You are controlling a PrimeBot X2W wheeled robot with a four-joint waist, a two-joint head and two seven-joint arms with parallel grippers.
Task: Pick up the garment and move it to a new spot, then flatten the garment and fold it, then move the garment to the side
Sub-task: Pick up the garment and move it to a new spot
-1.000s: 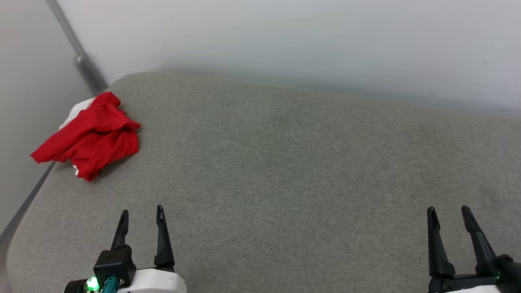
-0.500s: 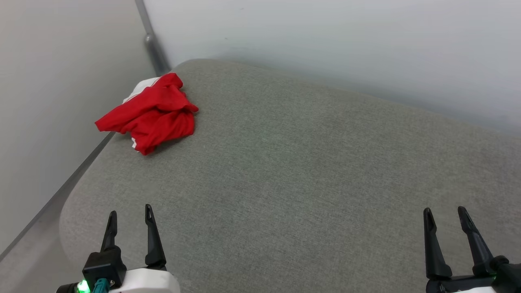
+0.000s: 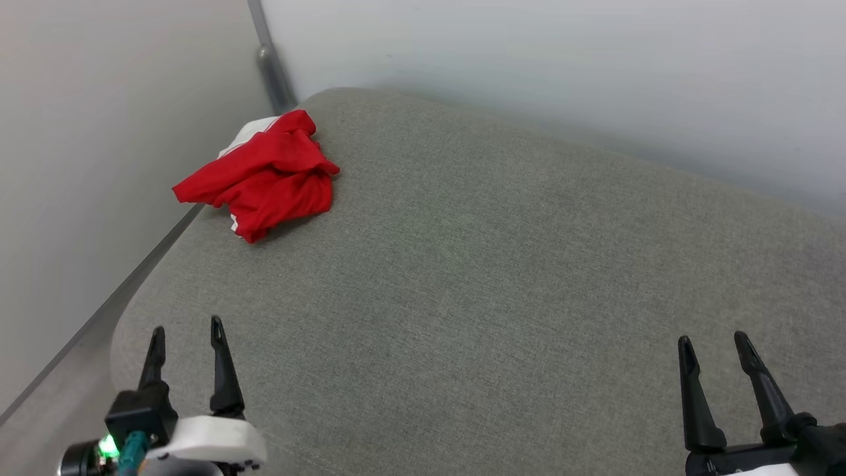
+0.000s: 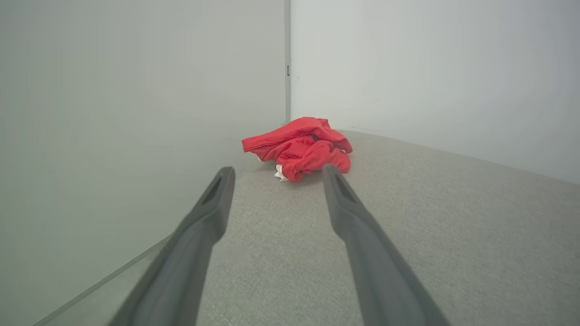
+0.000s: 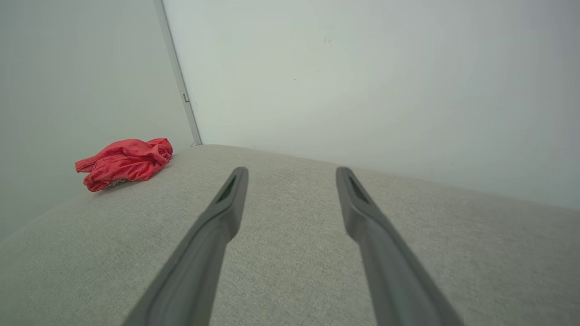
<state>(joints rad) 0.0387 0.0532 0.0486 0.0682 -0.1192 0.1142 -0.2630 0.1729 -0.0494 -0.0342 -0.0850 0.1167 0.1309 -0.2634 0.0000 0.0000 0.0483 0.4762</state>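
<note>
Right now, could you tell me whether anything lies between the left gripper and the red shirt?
Nothing visible does. The left gripper, open, is over the near left corner of the grey cushion; bare fabric runs from it to the red shirt, crumpled at the far left corner by the wall.

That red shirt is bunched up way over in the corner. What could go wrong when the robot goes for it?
The garment lies crumpled at the grey pad's far left corner, with one part hanging past the edge. A clumsy nudge could push it off beside the wall. Bunched like this, the open left fingers may pinch several layers at once, making flattening harder. The wall is close, so the arm might bump it.
</note>
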